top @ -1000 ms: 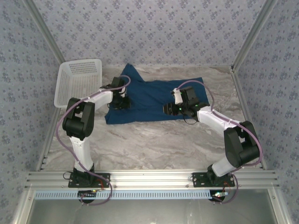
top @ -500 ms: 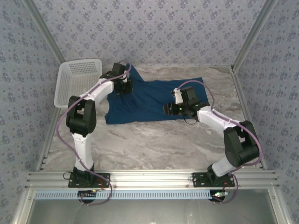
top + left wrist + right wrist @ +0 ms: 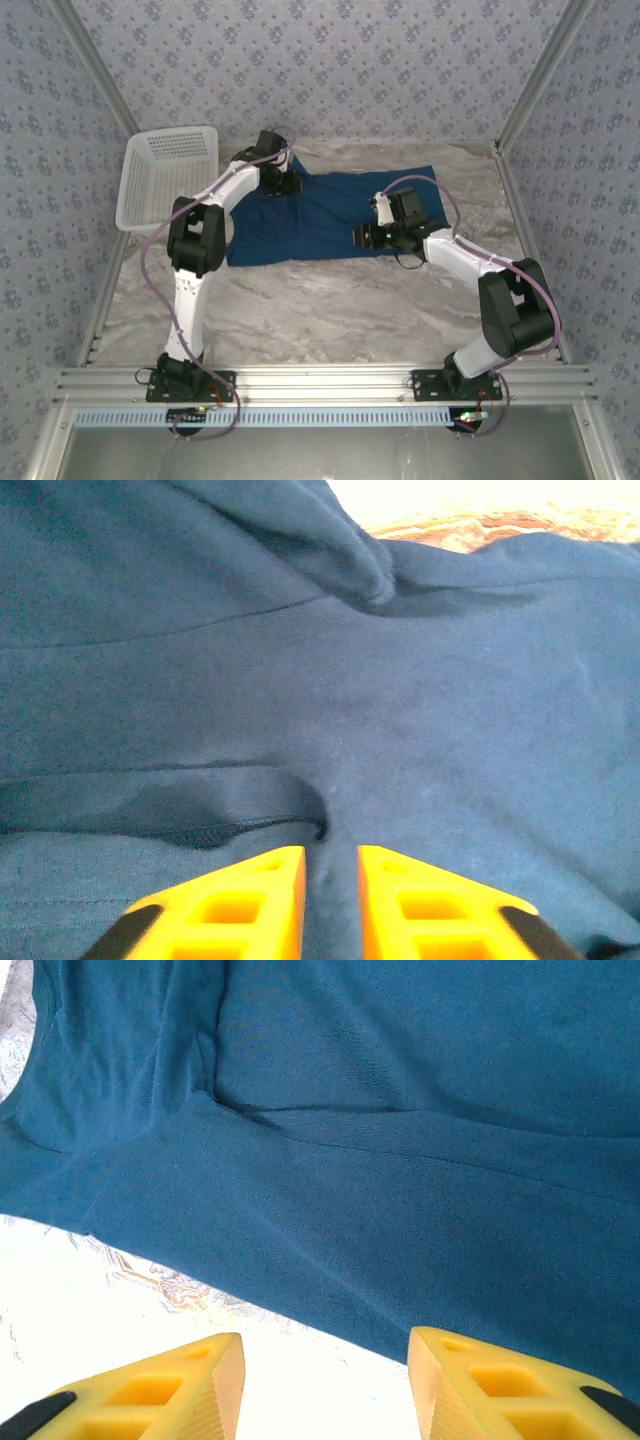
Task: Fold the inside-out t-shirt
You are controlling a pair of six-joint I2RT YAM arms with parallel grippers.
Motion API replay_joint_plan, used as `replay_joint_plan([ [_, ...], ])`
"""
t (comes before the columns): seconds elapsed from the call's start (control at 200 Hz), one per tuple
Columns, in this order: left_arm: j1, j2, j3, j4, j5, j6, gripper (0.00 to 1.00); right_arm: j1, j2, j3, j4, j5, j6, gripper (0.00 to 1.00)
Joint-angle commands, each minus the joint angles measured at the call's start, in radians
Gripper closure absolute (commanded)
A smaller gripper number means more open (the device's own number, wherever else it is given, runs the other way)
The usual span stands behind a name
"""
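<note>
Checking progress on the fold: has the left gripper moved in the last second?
Yes. The left gripper has gone farther back along the shirt and rightward, away from the white basket.

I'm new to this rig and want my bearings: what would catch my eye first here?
A dark navy-blue cloth t-shirt lies spread on the marble-patterned table. The left arm reaches to its far left end; the right arm hovers at its near edge, yellow jaws apart. A white plastic lattice basket sits at the far left corner.
</note>
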Motion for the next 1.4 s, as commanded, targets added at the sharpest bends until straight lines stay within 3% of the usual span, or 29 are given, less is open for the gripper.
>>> replay_joint_plan([
  [0.0, -0.001, -0.006, 0.042, -0.019, 0.044, 0.025, 0.71, -0.007, 0.01, -0.004, -0.012, 0.008, 0.012, 0.51],
  [0.125, 0.003, -0.081, -0.031, 0.013, -0.001, 0.035, 0.62, -0.006, 0.009, -0.003, -0.015, 0.016, 0.013, 0.51],
  [0.3, 0.031, -0.316, -0.405, 0.167, -0.048, -0.018, 0.57, -0.043, 0.014, 0.024, -0.068, 0.149, 0.054, 0.5],
  [0.515, 0.03, -0.541, -0.8, 0.286, -0.094, -0.049, 0.54, -0.295, 0.059, 0.074, -0.214, 0.177, 0.111, 0.5],
  [0.884, 0.061, -0.576, -1.01, 0.27, -0.176, -0.044, 0.54, -0.423, 0.315, 0.212, -0.383, 0.235, 0.131, 0.55],
  [1.214, 0.059, -0.741, -1.288, 0.253, -0.181, -0.095, 0.54, -0.465, 0.161, 0.039, -0.48, 0.264, 0.145, 0.55],
  [1.399, -0.007, -0.89, -1.365, 0.219, -0.176, -0.208, 0.53, -0.462, 0.024, -0.115, -0.497, 0.263, 0.19, 0.55],
])
